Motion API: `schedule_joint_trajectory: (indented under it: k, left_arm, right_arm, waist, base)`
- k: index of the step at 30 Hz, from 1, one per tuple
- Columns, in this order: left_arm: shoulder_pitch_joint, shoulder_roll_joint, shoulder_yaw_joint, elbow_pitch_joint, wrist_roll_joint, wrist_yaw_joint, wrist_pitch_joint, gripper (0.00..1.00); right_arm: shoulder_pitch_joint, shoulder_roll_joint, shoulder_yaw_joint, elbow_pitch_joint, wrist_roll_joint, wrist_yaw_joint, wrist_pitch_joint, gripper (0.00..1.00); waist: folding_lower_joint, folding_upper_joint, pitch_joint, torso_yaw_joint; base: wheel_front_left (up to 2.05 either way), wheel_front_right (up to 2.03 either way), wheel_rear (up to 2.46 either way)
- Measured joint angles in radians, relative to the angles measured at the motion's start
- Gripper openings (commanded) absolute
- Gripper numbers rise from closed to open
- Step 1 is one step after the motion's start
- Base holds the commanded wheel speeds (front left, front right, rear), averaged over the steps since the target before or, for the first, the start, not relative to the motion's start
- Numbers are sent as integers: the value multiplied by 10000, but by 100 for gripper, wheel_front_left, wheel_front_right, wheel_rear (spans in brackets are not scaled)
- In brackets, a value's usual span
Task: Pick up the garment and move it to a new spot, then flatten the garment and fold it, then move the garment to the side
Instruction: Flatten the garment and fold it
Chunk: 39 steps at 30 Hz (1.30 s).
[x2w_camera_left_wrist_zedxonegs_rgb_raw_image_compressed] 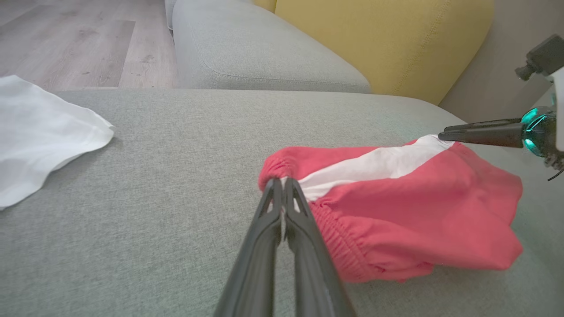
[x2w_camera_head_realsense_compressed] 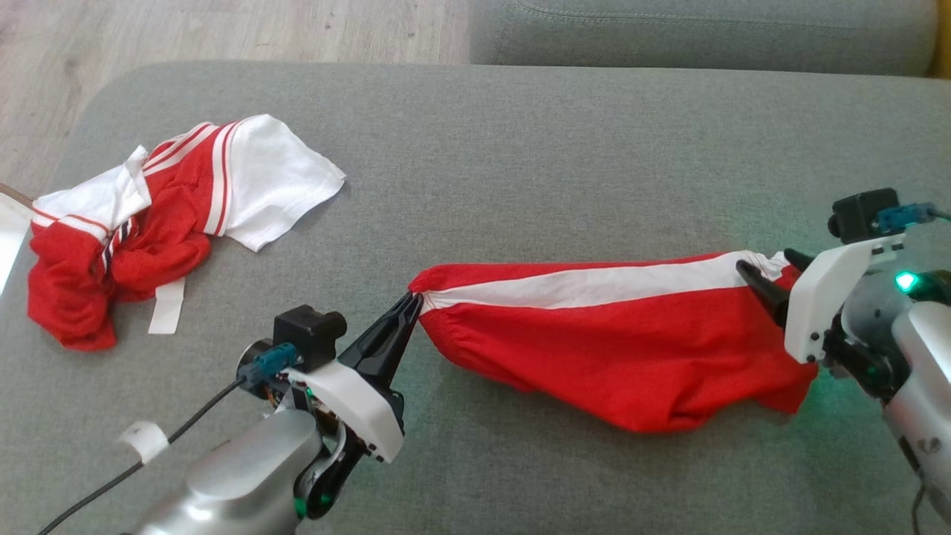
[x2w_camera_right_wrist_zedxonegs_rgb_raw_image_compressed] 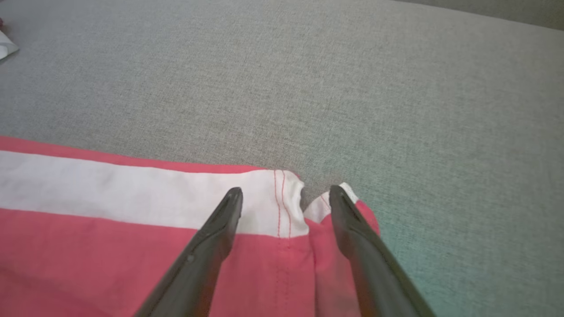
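Red shorts [x2w_camera_head_realsense_compressed: 617, 349] lie stretched sideways on the grey sofa cushion [x2w_camera_head_realsense_compressed: 520, 148], low and right of centre in the head view, between the two arms. White stripe [x2w_camera_head_realsense_compressed: 594, 286] runs along the far edge, flat and fairly taut. The near part is baggy, bulging and creased, not flat. The elastic waistband [x2w_camera_left_wrist_zedxonegs_rgb_raw_image_compressed: 339, 237] is gathered at the left end. The hem [x2w_camera_right_wrist_zedxonegs_rgb_raw_image_compressed: 282, 202] with its red stitching is at the right end, and a second small flap of cloth lies just beside it.

Left gripper [x2w_camera_head_realsense_compressed: 411, 303]: jaws pinched tight on the waistband corner, where stripe meets red. Right gripper [x2w_camera_head_realsense_compressed: 764, 264]: jaws wide apart, tips over the hem corner, one on each side of the stitched edge, gripping nothing. Cannot tell whether the tips touch the cloth.

Progress, as a judgement: the pick-and-move part looks done, since the shorts sit on open cushion well apart from the other clothing. Flattening is under way, with the top edge pulled straight but the lower half loose. Folding and the move to the side are not yet done. The next move likely calls for a right-side grip on the hem, or smoothing the baggy part. The risk is that the loose second flap gets left out of the grip.

A crumpled red-and-white shirt [x2w_camera_head_realsense_compressed: 186, 200] lies at the far left of the cushion. Wooden floor [x2w_camera_head_realsense_compressed: 223, 30] shows beyond.
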Motion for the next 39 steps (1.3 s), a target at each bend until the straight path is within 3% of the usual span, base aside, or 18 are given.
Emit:
schedule_joint_trajectory:
  k: [6, 7, 8, 9, 10, 16, 22, 28, 39]
  left_arm:
    - [-9, -88, 0, 69, 0, -88, -2, 0]
    - [-10, -98, 0, 79, 0, -90, -2, 0]
    - [-10, -111, 0, 90, 0, -107, -2, 0]
    - [-10, -111, 0, 90, 0, -107, -2, 0]
    - [-11, -125, 0, 105, 0, -121, -2, 0]
    - [-13, -121, 61, 171, 6, -157, -12, 0]
    - [-434, -6, 617, -48, 522, -61, -94, 0]
    - [-2819, -29, 1319, -10, 1808, -92, -107, 0]
    - [-7536, -738, 3954, 504, 4581, -151, -192, 0]
  right_arm:
    - [-2, 6, 349, 297, 255, 0, -13, 96]
    - [-4, 6, 374, 351, 284, 0, -77, 78]
    - [-12, 6, 399, 393, 334, 0, -102, 49]
    - [-12, 6, 399, 393, 334, 0, -102, 28]
    - [-29, 10, 418, 435, 357, 0, -205, 0]
    - [-477, 15, 623, 385, 430, 0, -817, 0]
    - [-1433, -261, 589, 2, 322, 0, -1722, 0]
    - [-3475, -769, -270, -213, -109, 0, -3012, 0]
    - [-7361, -654, -1739, 134, -1093, 2, -5181, 0]
  waist:
    - [0, 0, 0, 122]
    - [0, 0, 7, 142]
    - [0, 0, 16, 161]
    - [0, 0, 16, 161]
    - [0, 0, 25, 176]
    - [0, 0, 30, 87]
    - [0, 0, 186, -414]
    - [1, 0, 866, -1069]
    - [4, 0, 2362, -1925]
  base:
    - [0, 0, 0]
    - [0, 0, 0]
    - [0, 0, 0]
    - [0, 0, 0]
    - [0, 0, 0]
    - [0, 0, 0]
    - [0, 0, 0]
    - [0, 0, 0]
    - [0, 0, 0]
